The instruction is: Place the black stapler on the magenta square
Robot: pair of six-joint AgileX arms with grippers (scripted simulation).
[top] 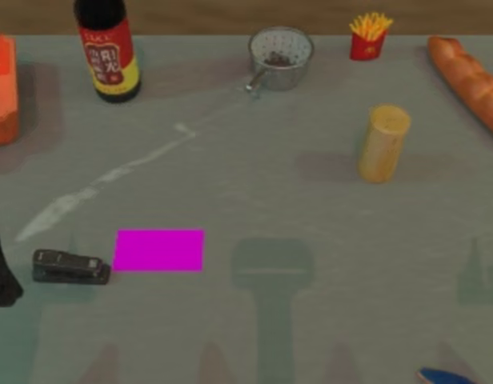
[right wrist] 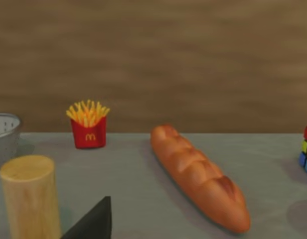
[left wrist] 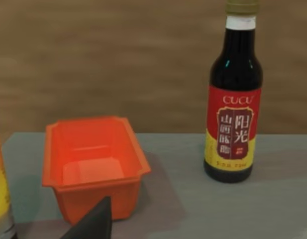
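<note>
Grey-green desk (top: 310,208) carrying scattered items.
Black stapler (top: 70,266) at 8 o'clock, just beside the magenta square (top: 159,250). Orange tub (top: 2,88) at 10, soy sauce bottle (top: 108,50) at 11, metal strainer (top: 280,58) and fries carton (top: 369,37) near 12, baguette (top: 469,82) at 2, wooden cylinder (top: 382,144) toward 2.

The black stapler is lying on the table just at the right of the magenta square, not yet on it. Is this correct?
Not quite. In the top view the black stapler lies just to the left of the magenta square, not the right. The rest holds: it is on the table and not yet on the square.
</note>
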